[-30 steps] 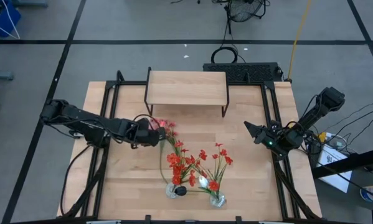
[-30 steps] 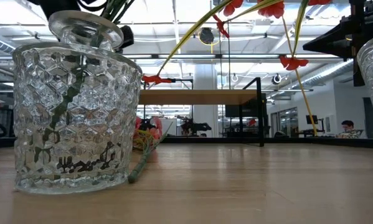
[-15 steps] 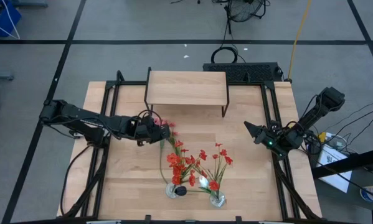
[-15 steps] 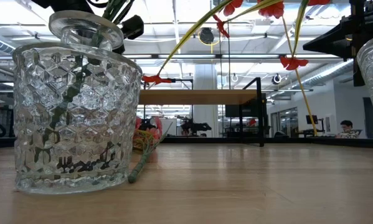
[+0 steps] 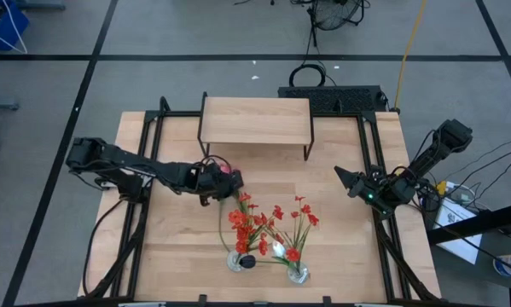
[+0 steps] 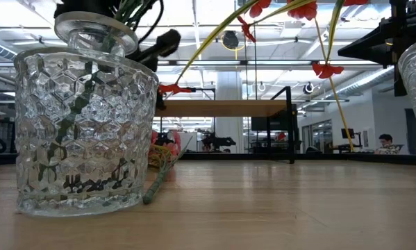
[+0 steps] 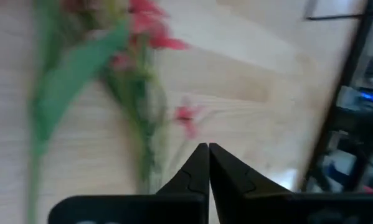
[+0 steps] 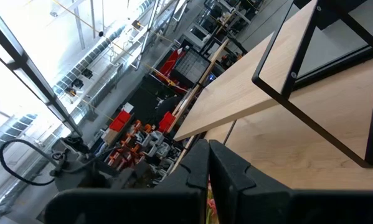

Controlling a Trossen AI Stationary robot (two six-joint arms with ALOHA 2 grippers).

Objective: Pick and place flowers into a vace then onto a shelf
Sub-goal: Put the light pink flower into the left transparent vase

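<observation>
High view shows the left gripper pinched tight with nothing in it, just in front of the shelf. Loose flowers lie right beside its tips, stalk pointing toward the vases; the right gripper waits shut, farther off

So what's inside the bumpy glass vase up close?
Inside the bumpy clear glass vase, a green flower stem runs down through the neck. The patterned glass blurs the bottom, so where the stem ends is hidden.
</observation>
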